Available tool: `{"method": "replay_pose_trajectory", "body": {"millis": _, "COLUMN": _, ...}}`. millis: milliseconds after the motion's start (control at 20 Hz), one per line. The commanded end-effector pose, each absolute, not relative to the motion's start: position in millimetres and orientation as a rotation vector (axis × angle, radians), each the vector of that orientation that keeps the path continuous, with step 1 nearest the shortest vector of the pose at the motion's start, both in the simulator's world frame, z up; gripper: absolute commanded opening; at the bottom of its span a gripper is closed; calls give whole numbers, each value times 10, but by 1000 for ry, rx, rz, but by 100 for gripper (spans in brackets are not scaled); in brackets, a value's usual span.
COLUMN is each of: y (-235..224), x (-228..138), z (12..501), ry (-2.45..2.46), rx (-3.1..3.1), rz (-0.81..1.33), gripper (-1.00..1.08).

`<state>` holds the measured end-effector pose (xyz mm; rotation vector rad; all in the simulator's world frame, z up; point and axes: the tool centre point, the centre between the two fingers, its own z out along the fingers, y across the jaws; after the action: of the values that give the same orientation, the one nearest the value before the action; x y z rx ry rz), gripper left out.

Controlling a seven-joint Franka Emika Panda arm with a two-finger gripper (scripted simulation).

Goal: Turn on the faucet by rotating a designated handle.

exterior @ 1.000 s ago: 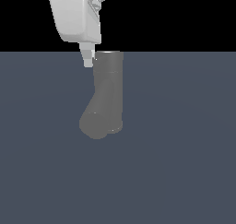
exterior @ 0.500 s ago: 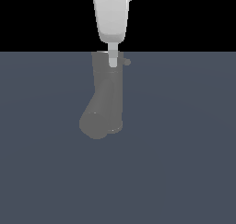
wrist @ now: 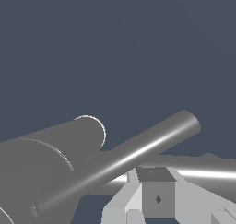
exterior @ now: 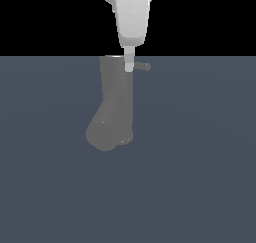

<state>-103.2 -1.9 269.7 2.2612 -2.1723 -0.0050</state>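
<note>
The faucet (exterior: 112, 107) stands upright on the dark grey floor (exterior: 200, 177), its rounded end low. The handle (exterior: 142, 66) sticks out sideways from its top rim toward the exterior view's right. The gripper (exterior: 129, 67) hangs at that rim, fingertip apparently against the handle; its opening cannot be judged, with nothing visibly clasped.

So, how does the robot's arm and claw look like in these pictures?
In the exterior view the arm's end is a smooth white-grey block tapering downward into a narrow pale claw. No cables or markings show. In the wrist view a finger is blocky and light grey, with a darker square face bearing a small black diamond mark.
</note>
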Motion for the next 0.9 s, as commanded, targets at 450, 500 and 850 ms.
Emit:
{"method": "replay_pose_trajectory", "body": {"millis": 450, "y": -513, "x": -710, "z": 2697, "ry": -2226, "rx": 2216, "rz": 2, "gripper": -100}}
{"method": "replay_pose_trajectory", "body": {"millis": 500, "y": -543, "x": -687, "z": 2697, "ry": -2228, "rx": 2215, "rz": 2, "gripper": -100}}
{"method": "replay_pose_trajectory", "body": {"millis": 850, "y": -749, "x": -527, "z": 2698, "ry": -2239, "rx": 2203, "rz": 1, "gripper": -100}}
